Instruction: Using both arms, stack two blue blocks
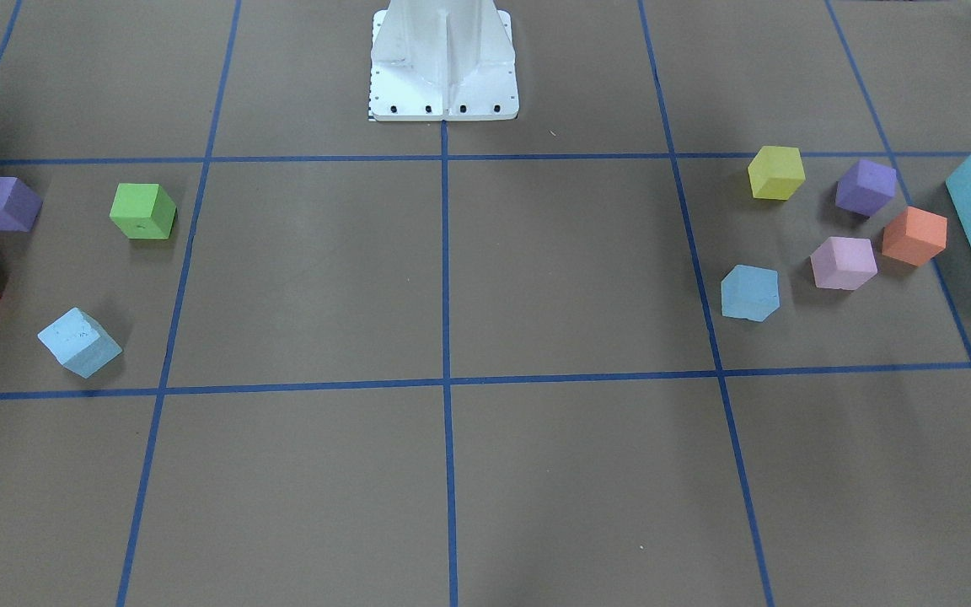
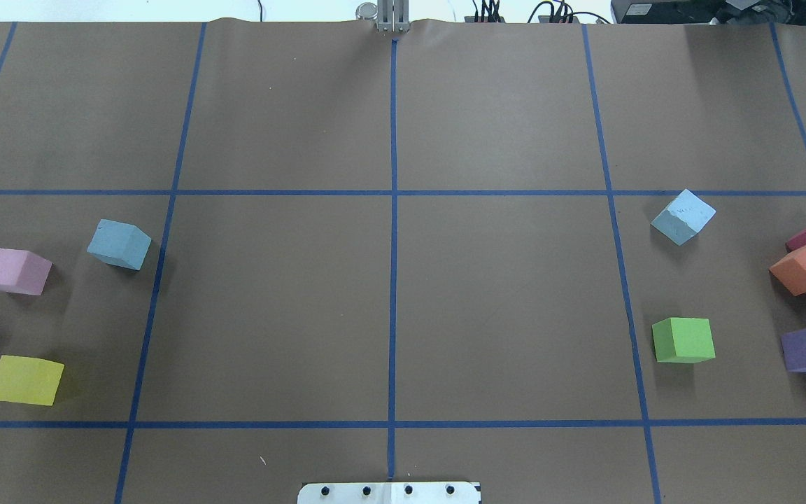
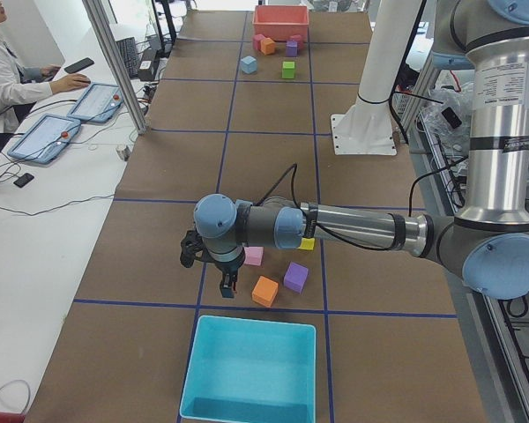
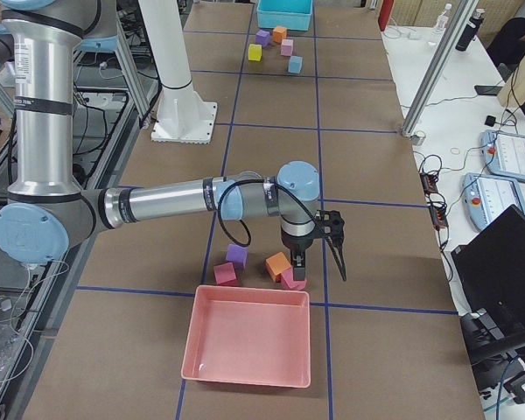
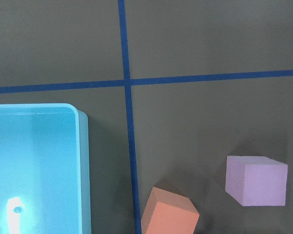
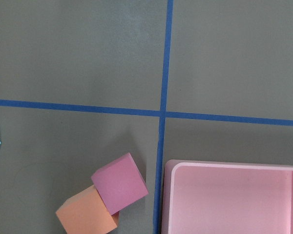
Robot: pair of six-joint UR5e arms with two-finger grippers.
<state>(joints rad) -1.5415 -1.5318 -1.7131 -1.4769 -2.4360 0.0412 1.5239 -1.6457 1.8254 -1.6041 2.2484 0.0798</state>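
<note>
**Ana:** Brown paper covers the table [image 2: 501, 294], squared off with blue tape, and the white pedestal [image 1: 443, 67] stands at the robot's edge. Where do the blue blocks sit?

**Ben:** Well apart, one on each side of the pedestal. The left blue block [image 1: 750, 292] rests on the paper off to the pedestal's left and out toward the operators, just past a tape line. The right blue block [image 1: 79, 341] is off to the pedestal's right, slightly farther out, turned askew to the grid.

**Ana:** What are their neighbours?

**Ben:** A pink cube [image 1: 843, 262] lies near the left one, on the side away from the pedestal. A yellow cube [image 1: 775, 172] sits closer to the pedestal's edge of the table. A green cube [image 1: 142, 211] stands apart from the right one, also nearer the pedestal's edge.

**Ana:** And the arms?

**Ben:** The left arm [image 3: 361, 227] stretches level above the table, far to the pedestal's left. The left gripper [image 3: 210, 269] points down near the turquoise bin [image 3: 247, 366]. The right arm [image 4: 166, 203] does the same far to the pedestal's right, with the right gripper [image 4: 319, 262] above the cubes beside the pink bin [image 4: 245, 341].

**Ana:** Are the pincers released or clenched?

**Ben:** I cannot tell for either. Only the two side cameras catch them, and the wrist cameras show just paper, bins and cubes. Both blue blocks rest on the table.
</note>
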